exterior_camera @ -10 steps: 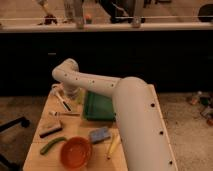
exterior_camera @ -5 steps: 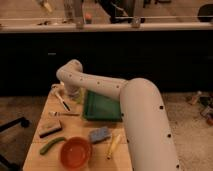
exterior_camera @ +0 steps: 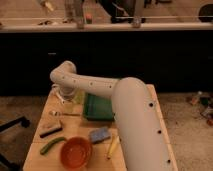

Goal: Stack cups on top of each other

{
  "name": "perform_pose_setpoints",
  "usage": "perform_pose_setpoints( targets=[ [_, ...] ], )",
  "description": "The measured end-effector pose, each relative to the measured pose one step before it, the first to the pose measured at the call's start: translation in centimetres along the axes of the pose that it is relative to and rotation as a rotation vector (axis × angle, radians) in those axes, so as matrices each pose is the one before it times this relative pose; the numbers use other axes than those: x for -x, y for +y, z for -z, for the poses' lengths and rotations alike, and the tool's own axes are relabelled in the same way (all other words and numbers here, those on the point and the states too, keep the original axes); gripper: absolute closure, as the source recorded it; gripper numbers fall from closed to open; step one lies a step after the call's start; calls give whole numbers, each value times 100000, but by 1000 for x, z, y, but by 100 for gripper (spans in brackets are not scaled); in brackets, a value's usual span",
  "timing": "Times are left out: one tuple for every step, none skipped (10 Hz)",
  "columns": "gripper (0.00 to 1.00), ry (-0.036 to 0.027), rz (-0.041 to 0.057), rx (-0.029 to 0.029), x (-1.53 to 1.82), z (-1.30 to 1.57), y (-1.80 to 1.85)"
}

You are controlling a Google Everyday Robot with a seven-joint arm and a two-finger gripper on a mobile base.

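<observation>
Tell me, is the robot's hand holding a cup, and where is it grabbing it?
Nothing looks held. The gripper hangs open over the table's far left corner, right beside the white tool with the black-tipped handle, and is not closed on it.

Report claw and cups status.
Claw open, low at the table's far corner. White tool right beside it, no cup held. Green tray close alongside.

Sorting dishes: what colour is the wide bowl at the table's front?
Orange bowl, camera view; gripper hangs at rear left.

no writing, label or number is legible here.
</observation>
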State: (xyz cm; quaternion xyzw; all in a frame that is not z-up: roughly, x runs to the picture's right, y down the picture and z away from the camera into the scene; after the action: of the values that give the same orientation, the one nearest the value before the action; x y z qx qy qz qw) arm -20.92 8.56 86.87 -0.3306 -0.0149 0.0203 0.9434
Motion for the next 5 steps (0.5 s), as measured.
perform_pose_setpoints(
  targets=[
    [20, 4991, 2699, -2306, 793, -217, -113],
    [20, 1904, 1104, -984, 461, -59, -64],
    [20, 2399, 402, -1309, -173, -96, -389],
    [20, 1238, -156, -803, -289, -29, -608],
    [20, 615, -319, -478, -432, -70, -539]
  ],
)
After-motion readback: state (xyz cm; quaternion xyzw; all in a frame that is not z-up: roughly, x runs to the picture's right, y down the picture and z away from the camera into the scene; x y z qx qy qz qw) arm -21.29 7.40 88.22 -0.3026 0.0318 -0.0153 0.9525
